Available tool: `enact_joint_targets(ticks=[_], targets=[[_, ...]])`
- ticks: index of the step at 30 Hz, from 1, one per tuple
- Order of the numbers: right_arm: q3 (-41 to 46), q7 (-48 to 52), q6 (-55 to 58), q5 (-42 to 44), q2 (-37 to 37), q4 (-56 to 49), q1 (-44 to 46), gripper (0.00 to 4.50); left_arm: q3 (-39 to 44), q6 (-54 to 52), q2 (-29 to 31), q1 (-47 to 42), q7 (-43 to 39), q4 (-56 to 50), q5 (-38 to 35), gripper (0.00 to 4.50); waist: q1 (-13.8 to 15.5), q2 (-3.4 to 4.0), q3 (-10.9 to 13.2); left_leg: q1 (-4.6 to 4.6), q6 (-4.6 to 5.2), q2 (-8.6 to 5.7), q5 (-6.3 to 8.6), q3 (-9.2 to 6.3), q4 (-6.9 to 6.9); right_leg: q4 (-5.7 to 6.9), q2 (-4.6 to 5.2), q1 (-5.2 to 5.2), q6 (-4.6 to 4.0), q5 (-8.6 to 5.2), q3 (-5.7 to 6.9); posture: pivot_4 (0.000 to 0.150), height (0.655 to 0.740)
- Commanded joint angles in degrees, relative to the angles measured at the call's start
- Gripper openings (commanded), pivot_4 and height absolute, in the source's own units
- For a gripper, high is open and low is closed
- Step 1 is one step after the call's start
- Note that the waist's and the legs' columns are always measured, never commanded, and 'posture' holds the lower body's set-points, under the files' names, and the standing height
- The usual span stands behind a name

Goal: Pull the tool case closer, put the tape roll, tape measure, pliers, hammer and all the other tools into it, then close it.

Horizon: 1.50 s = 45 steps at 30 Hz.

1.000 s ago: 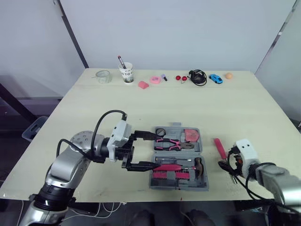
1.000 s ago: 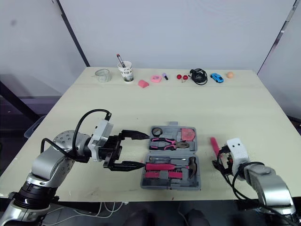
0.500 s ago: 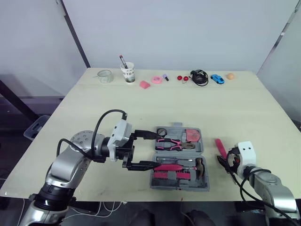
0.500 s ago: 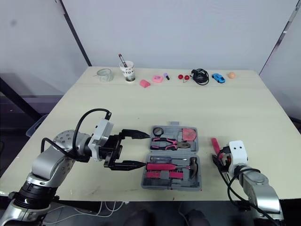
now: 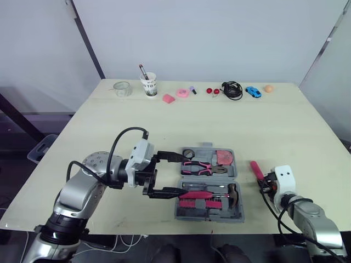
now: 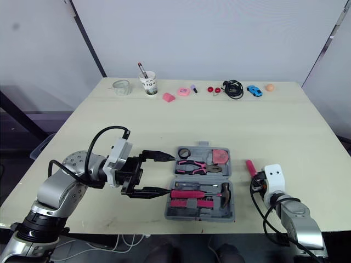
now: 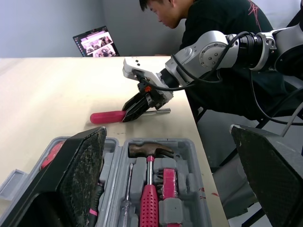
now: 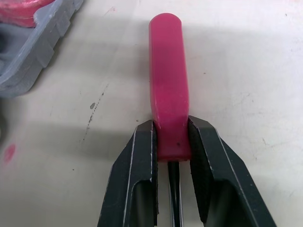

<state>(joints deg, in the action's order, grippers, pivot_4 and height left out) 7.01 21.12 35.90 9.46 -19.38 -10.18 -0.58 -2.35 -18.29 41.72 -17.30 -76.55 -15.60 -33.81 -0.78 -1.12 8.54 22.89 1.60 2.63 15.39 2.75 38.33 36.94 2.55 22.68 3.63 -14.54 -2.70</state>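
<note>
I see a pale table (image 5: 164, 126): open tool case (image 5: 208, 218) near me, pink screwdriver (image 5: 255, 170) just right of it, tape roll (image 5: 121, 88), cup (image 5: 148, 85) and cable (image 5: 231, 90) along the far edge.

I get bright, even light; a soft shadow lies on the pale wooden table (image 8: 246, 94) beside the pink plastic-handled screwdriver (image 8: 166, 85), which is sharply focused.

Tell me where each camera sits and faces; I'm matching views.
Head eyes: on the head, looking forward and down over the table, tool case and both arms.
Left wrist: behind the open left gripper, facing across the case toward the right gripper; own fingers frame it.
Right wrist: along the right gripper, shut on the pink screwdriver on the table.
Shared: both wrist views show that screwdriver.
</note>
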Motion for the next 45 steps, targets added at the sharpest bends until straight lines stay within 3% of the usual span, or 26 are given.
enact_joint_targets(ticks=[1,16,20,31,45], targets=[[0.4,0.8,-1.3,-0.1,-2.1,-2.4,-0.3,0.37,1.5,0.3,0.8,-0.3,-0.4,-1.1,-0.9,4.5,0.0,0.0,0.0,0.0,0.0,0.0,0.0,0.0,0.0,0.0,0.0,0.0,0.0,0.0,0.0,0.15,0.74],[-5.3,23.4,-3.5,5.8,-21.4,-15.7,0.8,0.37,4.8,2.7,3.6,2.0,-5.8,3.2,-1.3,4.5,0.1,0.0,0.0,-0.01,0.0,0.01,0.0,-0.02,0.0,0.01,-0.01,0.0,0.0,0.0,0.03,0.15,0.74],[-12.8,28.6,-1.6,6.0,-24.5,-19.6,5.8,0.37,6.0,4.8,4.2,3.3,-8.9,6.2,-1.2,4.5,0.0,0.0,0.0,-0.01,0.0,0.01,0.0,-0.02,0.02,0.0,0.0,0.0,-0.01,-0.01,0.01,0.15,0.74],[-33.7,30.5,4.7,0.6,-21.6,-22.3,19.1,0.37,8.6,11.9,8.9,7.7,-14.7,11.0,0.7,4.5,0.5,-0.07,0.0,0.01,0.0,0.02,0.0,-0.02,0.03,-0.01,0.12,0.02,-0.24,-0.14,0.12,0.15,0.74],[-45.7,30.8,6.7,-7.2,-17.2,-17.2,26.9,0.37,8.6,16.8,11.3,11.3,-15.0,11.1,1.5,4.5,0.1,-0.08,0.0,0.0,0.0,0.05,0.0,0.0,0.03,0.01,0.13,0.02,-0.24,-0.13,0.2,0.15,0.74]])
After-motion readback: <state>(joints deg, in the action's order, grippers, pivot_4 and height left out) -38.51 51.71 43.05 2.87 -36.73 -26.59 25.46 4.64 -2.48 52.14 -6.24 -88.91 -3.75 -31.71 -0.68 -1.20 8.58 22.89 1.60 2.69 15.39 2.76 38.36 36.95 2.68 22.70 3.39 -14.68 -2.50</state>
